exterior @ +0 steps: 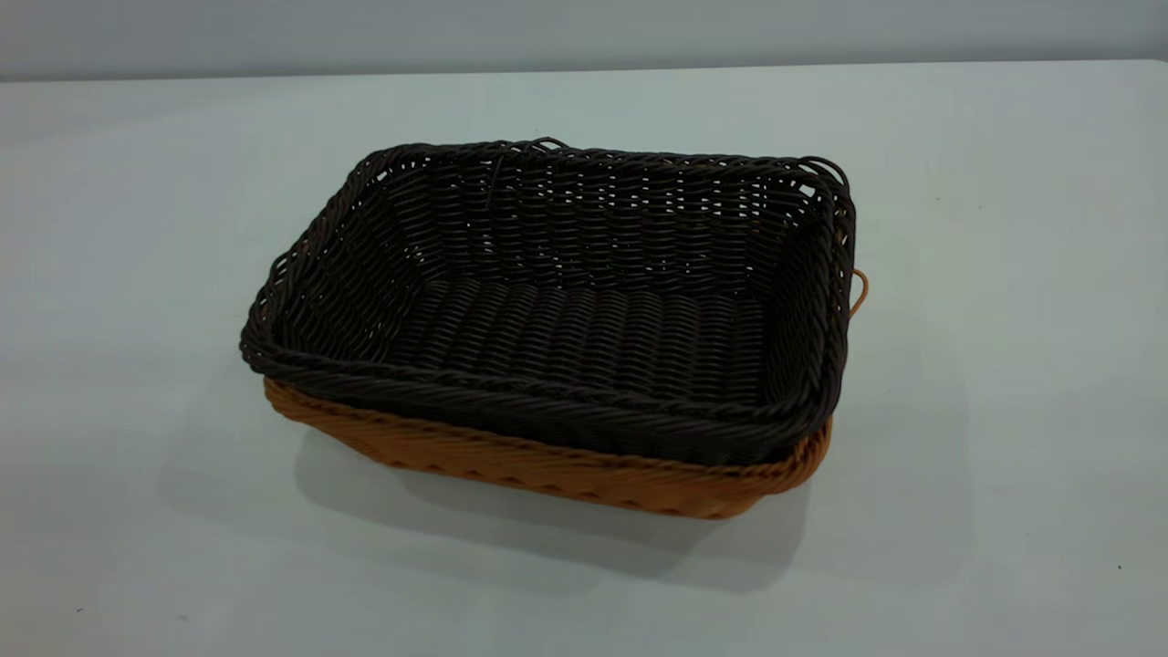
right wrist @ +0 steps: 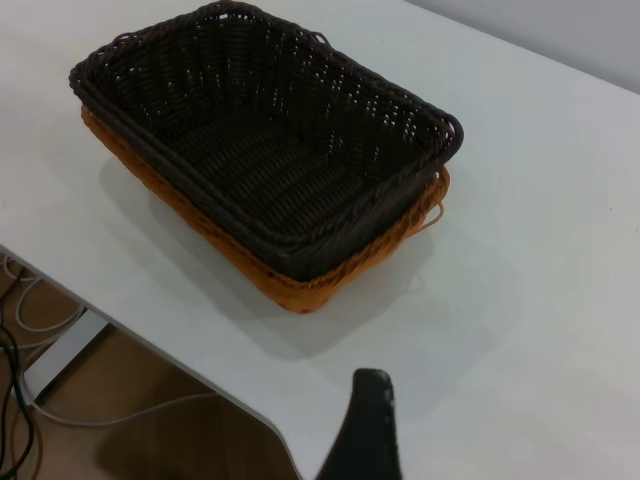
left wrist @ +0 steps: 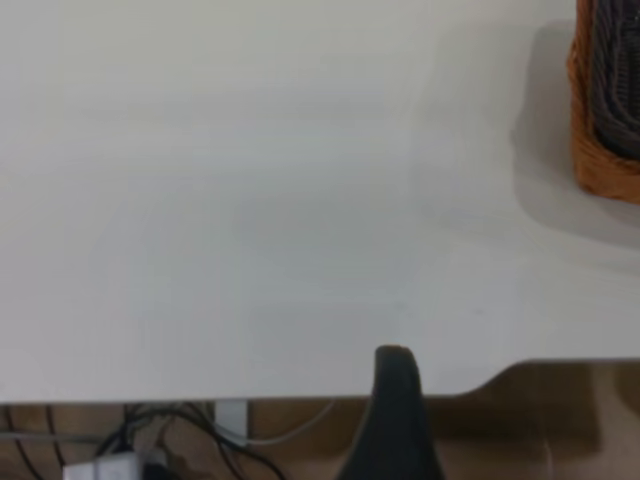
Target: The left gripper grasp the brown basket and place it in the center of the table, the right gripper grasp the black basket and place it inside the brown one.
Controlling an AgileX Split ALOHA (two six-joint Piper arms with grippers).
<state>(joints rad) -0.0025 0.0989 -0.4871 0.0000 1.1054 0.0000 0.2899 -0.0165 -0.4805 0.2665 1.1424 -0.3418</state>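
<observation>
The black basket [exterior: 566,301] sits nested inside the brown basket [exterior: 547,470], whose orange-tan rim shows beneath it, in the middle of the table [exterior: 1004,365]. Both also show in the right wrist view, black basket [right wrist: 260,150] within brown basket [right wrist: 300,285]. Neither gripper is in the exterior view. Of my left gripper only one black finger [left wrist: 397,410] shows, with no second finger beside it, at the table's edge far from the brown basket's corner [left wrist: 600,160]. Of my right gripper one finger [right wrist: 368,425] shows likewise, empty, back from the baskets.
The table edge [left wrist: 300,395] runs close to the left gripper, with cables [left wrist: 150,440] on the floor below. The right wrist view also shows the table's edge [right wrist: 150,345] and cables [right wrist: 30,400] beneath. A grey wall stands behind the table.
</observation>
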